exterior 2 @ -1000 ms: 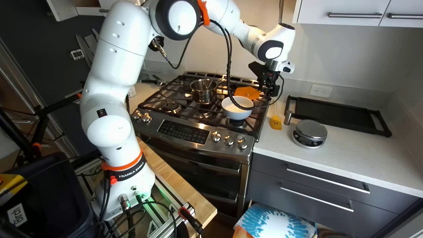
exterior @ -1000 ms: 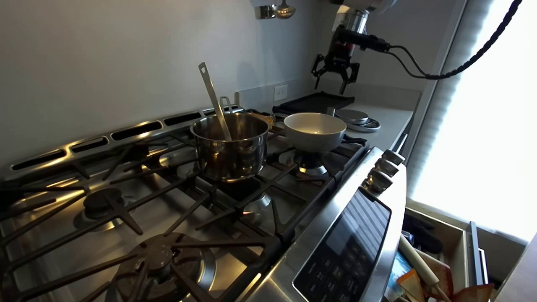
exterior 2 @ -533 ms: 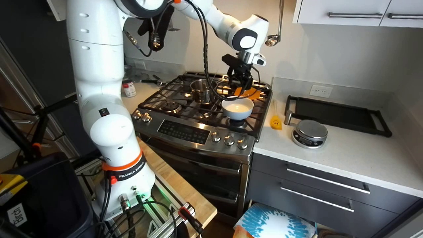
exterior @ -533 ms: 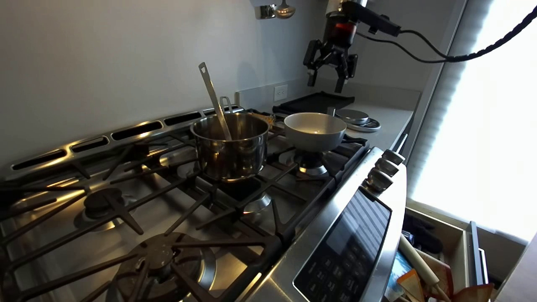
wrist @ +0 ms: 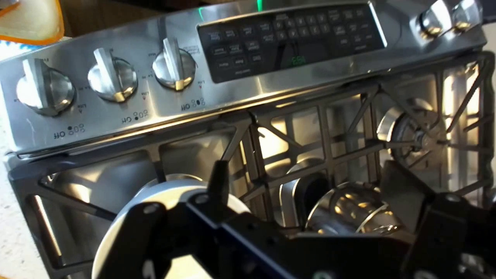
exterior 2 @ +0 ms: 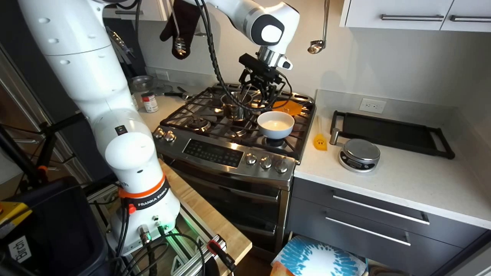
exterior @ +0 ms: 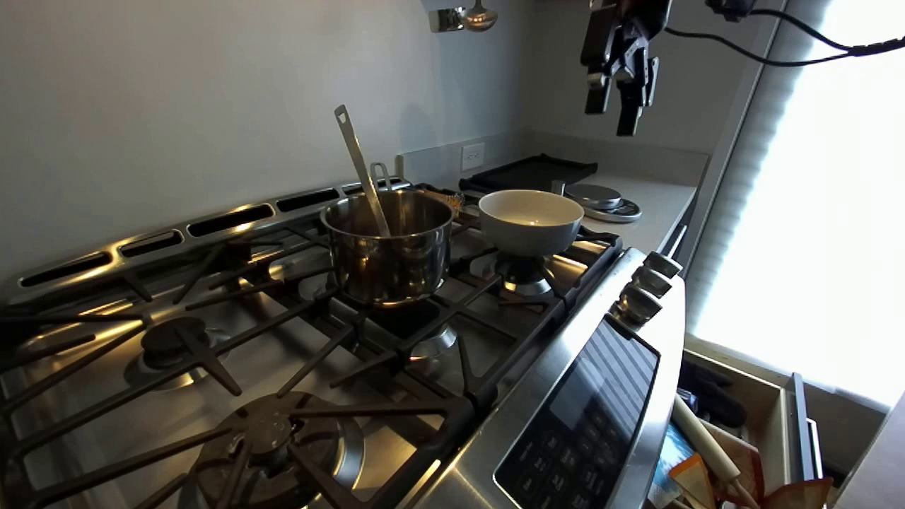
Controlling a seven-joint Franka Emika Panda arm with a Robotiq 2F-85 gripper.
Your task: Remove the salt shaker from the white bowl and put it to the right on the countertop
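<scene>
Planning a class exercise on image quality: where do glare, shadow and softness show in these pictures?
In an exterior view, the bright right-hand area is washed out white; in both exterior views, a faint shadow marks the wall; in the wrist view, bright glints dot the steel pot, and the close, dark gripper looks slightly soft.

A pale wall (exterior 2: pixel 387 65) rises from a low backsplash (exterior 2: pixel 414 113) with an outlet (exterior 2: pixel 372 105). White cabinets (exterior 2: pixel 414 8) hang above; dark grey drawers (exterior 2: pixel 383 222) stand below. In an exterior view, white glare (exterior: pixel 806 233) fills the right side above an open drawer (exterior: pixel 771 417).
</scene>
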